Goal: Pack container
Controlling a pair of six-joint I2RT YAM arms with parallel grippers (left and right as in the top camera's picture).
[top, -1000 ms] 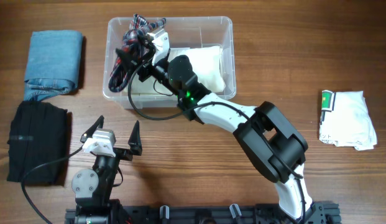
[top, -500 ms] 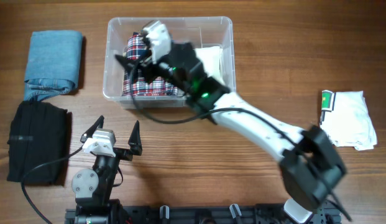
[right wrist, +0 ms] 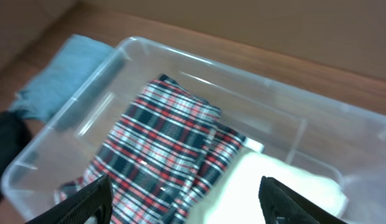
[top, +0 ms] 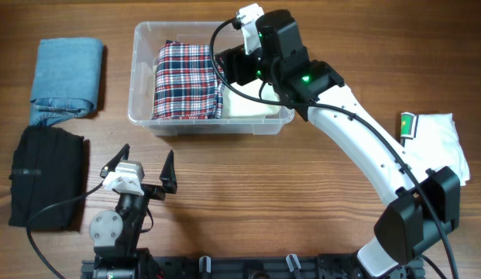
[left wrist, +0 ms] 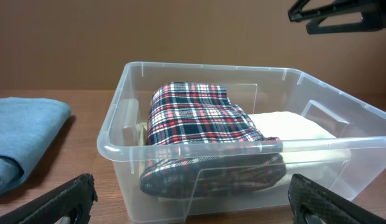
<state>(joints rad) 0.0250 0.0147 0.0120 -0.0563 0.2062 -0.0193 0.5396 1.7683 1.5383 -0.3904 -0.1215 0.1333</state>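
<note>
The clear plastic container [top: 144, 31] stands at the back centre of the table. A folded red, white and dark plaid garment [top: 186, 80] lies in its left half, beside a white folded garment [top: 252, 105] in its right half. Both show in the left wrist view, plaid [left wrist: 196, 118] and white [left wrist: 292, 124], and in the right wrist view, plaid [right wrist: 161, 155] and white [right wrist: 273, 186]. My right gripper [top: 234, 63] is open and empty above the container's middle. My left gripper [top: 142, 172] is open and empty at the front left, facing the container [left wrist: 124, 81].
A folded light blue garment [top: 67, 77] lies at the back left, a folded black garment [top: 45, 177] in front of it. A white folded garment with a green tag [top: 434, 147] lies at the right edge.
My right gripper let go of the plaid garment, which now lies flat in the container's left half. The right arm swung up and to the right. The left arm has not moved.
</note>
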